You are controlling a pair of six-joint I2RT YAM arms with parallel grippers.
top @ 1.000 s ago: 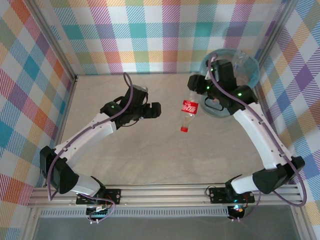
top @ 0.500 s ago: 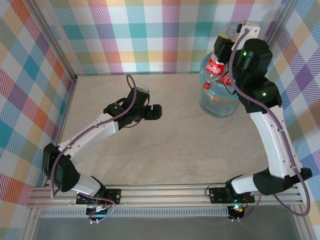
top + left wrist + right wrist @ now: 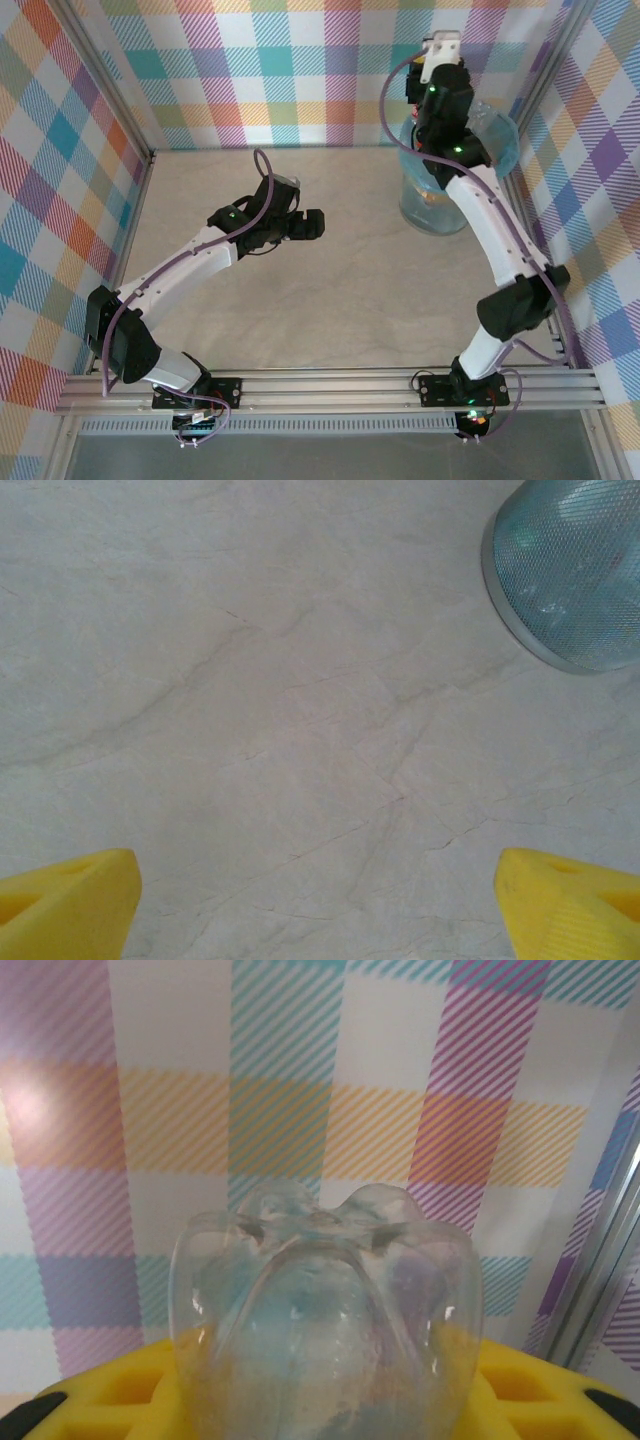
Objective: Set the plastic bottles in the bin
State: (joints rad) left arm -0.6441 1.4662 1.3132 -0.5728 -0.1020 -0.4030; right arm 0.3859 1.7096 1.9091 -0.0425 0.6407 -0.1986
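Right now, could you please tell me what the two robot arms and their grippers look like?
The left arm and right arm each have white tubular links, bulky black joints and a thin purple cable looped alongside. Small green lights glow near the wrists. The left gripper and right gripper end in bright yellow plastic fingers.

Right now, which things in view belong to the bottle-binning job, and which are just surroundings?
Job: clear plastic bottle, gripped by right end effector; round grey-blue mesh bin with light-blue liner.
Not job: pastel checked wall; beige marbled tabletop.
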